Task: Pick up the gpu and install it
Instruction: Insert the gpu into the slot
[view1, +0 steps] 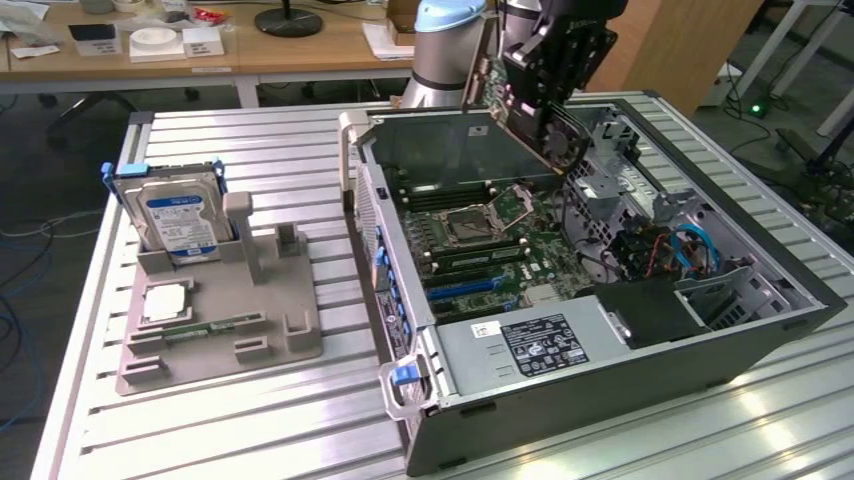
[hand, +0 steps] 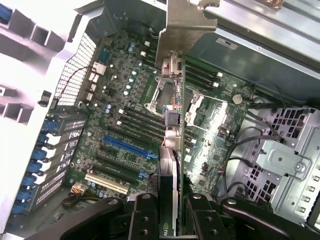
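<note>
My gripper (view1: 550, 62) hangs over the open computer case (view1: 587, 400) and is shut on the gpu (view1: 531, 115), a dark flat card tilted above the motherboard (view1: 487, 235). The wrist view looks along the card's edge: the gpu (hand: 169, 172) runs out from between the black fingers (hand: 144, 216) of the gripper (hand: 170, 222), and its grey metal end bracket (hand: 186, 27) is at the far end. Below the card lie the motherboard (hand: 125, 95), the blue slot (hand: 127, 146) and the processor socket (hand: 161, 92). The card is clear of the board.
On the exterior view's left, a grey fixture (view1: 220, 320) holds the silver hard drive with blue label (view1: 176, 218), a green memory stick (view1: 207, 328) and a processor chip (view1: 163, 303). Inside the case are the power supply (view1: 534, 345), a drive cage (view1: 727, 300) and cables (view1: 667, 250).
</note>
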